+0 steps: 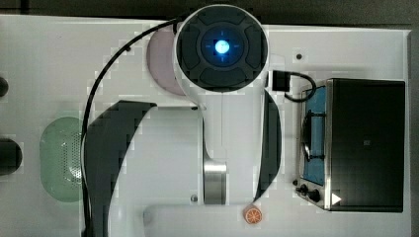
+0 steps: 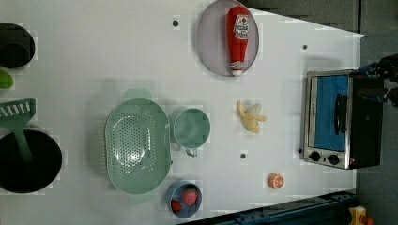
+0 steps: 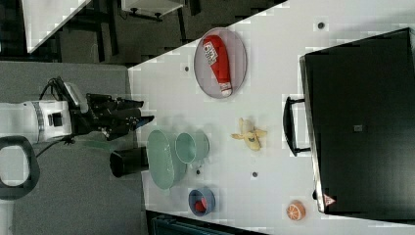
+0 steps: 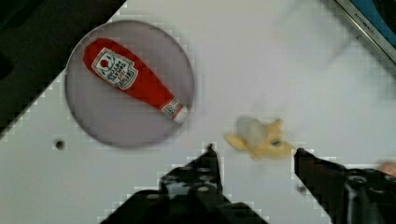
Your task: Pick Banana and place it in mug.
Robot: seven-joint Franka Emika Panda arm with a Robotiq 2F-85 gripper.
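Wrist view: jaws are gaping wide above the table, empty, the gripper hovering high above the banana.

A red ketchup bottle lies on a grey plate on the white surface. In the left view a perforated green colander sits near the middle, with a small blue bowl holding red strawberries just beside it. An orange slice lies near the toaster oven at the left view's right. A green spatula rests in a black pot at the left view's left
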